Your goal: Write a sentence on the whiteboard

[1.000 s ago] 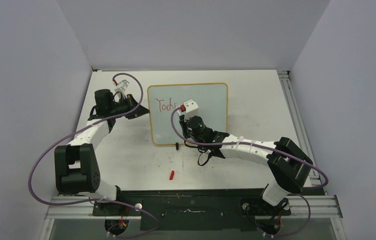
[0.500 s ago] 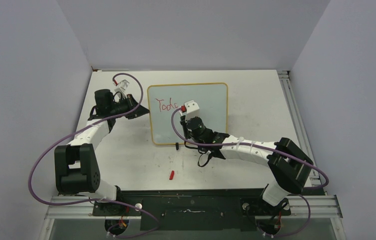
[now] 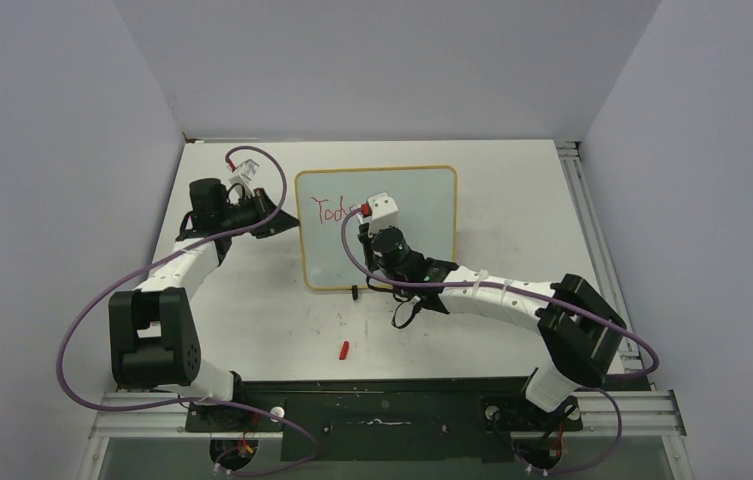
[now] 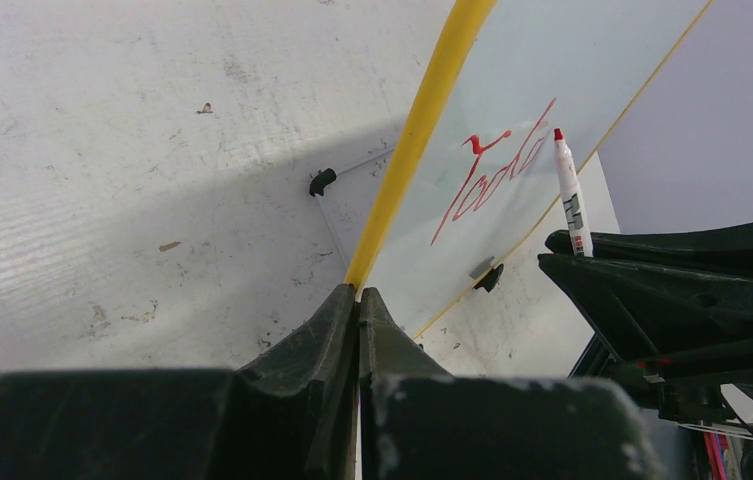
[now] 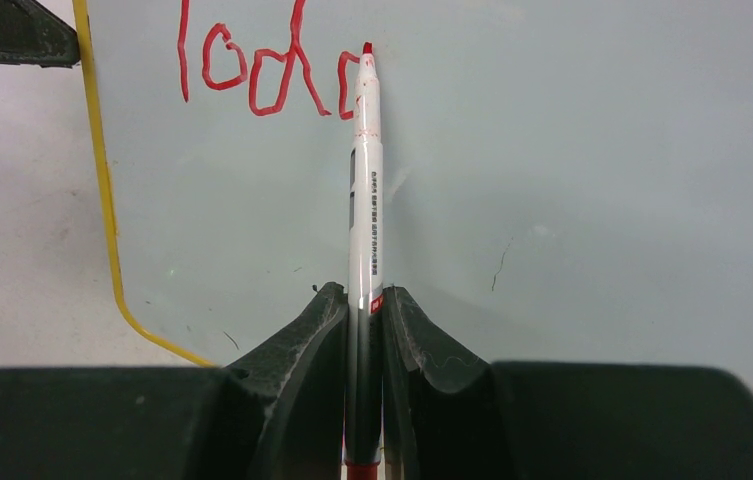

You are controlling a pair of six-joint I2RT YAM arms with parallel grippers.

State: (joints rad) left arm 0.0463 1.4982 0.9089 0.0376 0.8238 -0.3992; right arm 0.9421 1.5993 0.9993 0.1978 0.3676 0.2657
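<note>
The whiteboard (image 3: 422, 200) stands on the table, glossy white with a thin yellow frame (image 4: 422, 130). Red handwritten letters, the start of the sentence (image 3: 328, 209), run along its top left and read roughly "Toda" (image 5: 252, 70). My left gripper (image 3: 287, 222) is shut on the board's left edge, and the yellow frame runs straight into its closed jaws (image 4: 358, 292). My right gripper (image 5: 363, 295) is shut on a white marker (image 5: 365, 180). The marker's red tip touches the whiteboard (image 5: 572, 150) at the end of the last letter. The marker (image 4: 570, 200) also shows in the left wrist view beside the sentence (image 4: 497, 170).
A small red marker cap (image 3: 344, 349) lies on the table in front of the board. A black clip foot (image 3: 355, 292) sticks out at the board's near edge. A metal rail (image 3: 577, 190) runs along the table's right side. Grey walls enclose the table.
The right gripper has shifted slightly up and left with the marker, and the last red letter has grown. The left arm and the board have not moved.
</note>
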